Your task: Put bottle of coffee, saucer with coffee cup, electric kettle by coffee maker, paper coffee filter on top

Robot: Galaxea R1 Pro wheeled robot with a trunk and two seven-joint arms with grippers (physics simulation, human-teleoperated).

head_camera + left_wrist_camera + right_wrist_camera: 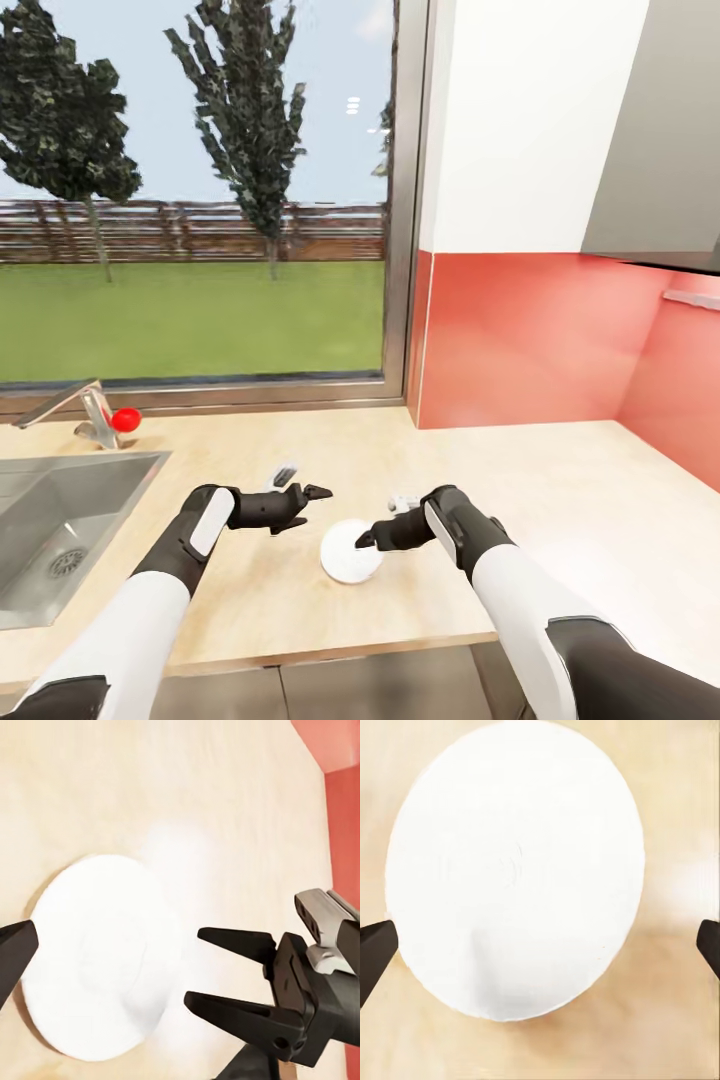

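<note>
The small flat round white saucer [349, 552] lies on the light tan wood-look countertop [560, 500], just under the right gripper [366, 538], whose jaws stand apart and empty. It looks stiff, light, slippery and breakable; the thin rim seems the best hold

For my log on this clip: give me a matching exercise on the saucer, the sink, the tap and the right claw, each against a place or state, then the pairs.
Things:
1. saucer
2. sink
3. tap
4. right claw

Places or states:
A. open, above the plate's edge
B. set into the counter at the robot's left
C. flat on the counter between the two claws
D. under the window, with a red knob

Pairs: 1-C, 2-B, 3-D, 4-A
</note>
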